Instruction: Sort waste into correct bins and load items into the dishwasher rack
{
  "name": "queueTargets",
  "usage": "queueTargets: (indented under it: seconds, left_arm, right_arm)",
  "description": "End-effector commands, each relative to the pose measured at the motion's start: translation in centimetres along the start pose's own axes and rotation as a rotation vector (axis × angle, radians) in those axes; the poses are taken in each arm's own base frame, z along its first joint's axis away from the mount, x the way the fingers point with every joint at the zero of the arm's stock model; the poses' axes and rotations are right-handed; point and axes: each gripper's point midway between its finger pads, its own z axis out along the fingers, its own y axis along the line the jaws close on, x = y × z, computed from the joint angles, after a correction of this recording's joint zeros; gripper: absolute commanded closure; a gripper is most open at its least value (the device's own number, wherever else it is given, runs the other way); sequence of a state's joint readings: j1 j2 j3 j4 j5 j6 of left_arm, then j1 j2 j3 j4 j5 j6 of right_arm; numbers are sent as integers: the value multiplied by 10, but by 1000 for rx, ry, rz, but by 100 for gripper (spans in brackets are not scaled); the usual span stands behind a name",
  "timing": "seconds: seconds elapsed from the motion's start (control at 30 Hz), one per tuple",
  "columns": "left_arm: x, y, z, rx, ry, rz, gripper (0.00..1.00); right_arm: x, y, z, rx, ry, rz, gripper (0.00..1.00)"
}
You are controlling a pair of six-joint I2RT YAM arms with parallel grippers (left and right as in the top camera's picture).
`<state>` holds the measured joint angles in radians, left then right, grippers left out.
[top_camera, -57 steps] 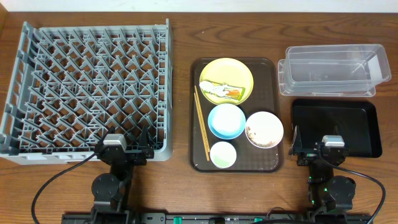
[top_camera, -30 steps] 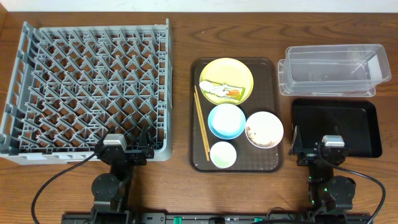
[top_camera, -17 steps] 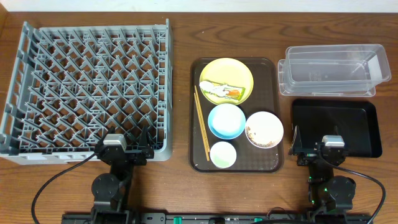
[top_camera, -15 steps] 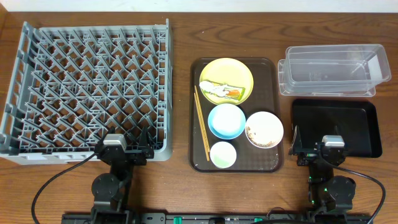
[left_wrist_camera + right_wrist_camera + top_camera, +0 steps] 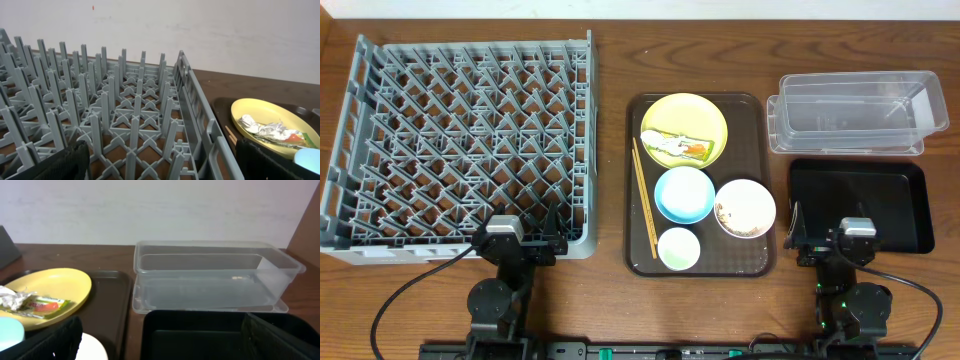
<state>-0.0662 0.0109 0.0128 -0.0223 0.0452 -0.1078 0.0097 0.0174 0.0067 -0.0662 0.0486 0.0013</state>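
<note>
On the brown tray [image 5: 752,130] mid-table: yellow plate [image 5: 692,113] holding wrapper [image 5: 682,148], blue bowl [image 5: 684,194], white bowl [image 5: 745,208], cup [image 5: 679,248], chopsticks [image 5: 643,200]. Rack [image 5: 460,140] left; clear tub [image 5: 855,112], black tray [image 5: 865,200] right. Left gripper [image 5: 517,238] at rack's front edge, right gripper [image 5: 828,240] by black tray, both spread wide, holding nothing.

A flat brown tray [image 5: 752,130] with rounded corners and a low rim lies mid-table on the dark, grained wooden table [image 5: 610,300], its long sides running front to back. Behind the far edge stands what seems a plain pale wall [image 5: 210,30]
</note>
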Motion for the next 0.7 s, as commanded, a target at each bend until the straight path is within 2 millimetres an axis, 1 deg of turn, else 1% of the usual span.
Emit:
queueTargets:
  seconds: [0.0,0.13,0.23,0.37,0.43,0.53,0.67]
  left_arm:
    - [14,9,0,-46,45,-5,5]
    - [14,9,0,-46,47,-5,5]
    - [16,10,0,-48,55,-5,5]
    - [19,10,1,-51,71,-5,5]
    - [22,11,2,-52,81,-4,5]
    - [23,11,2,-53,85,-4,5]
    - [23,11,2,-53,86,-4,5]
  right_arm:
    - [-1,1,0,-7,-3,44,1]
    - [-13,5,-2,-27,-16,44,1]
    - [-30,6,-3,-33,-12,44,1]
    - [-52,10,2,-52,61,33,1]
    - [-63,18,10,-98,122,15,1]
    - [-74,26,28,-138,229,-3,1]
    - [-81,38,55,-212,394,-42,1]
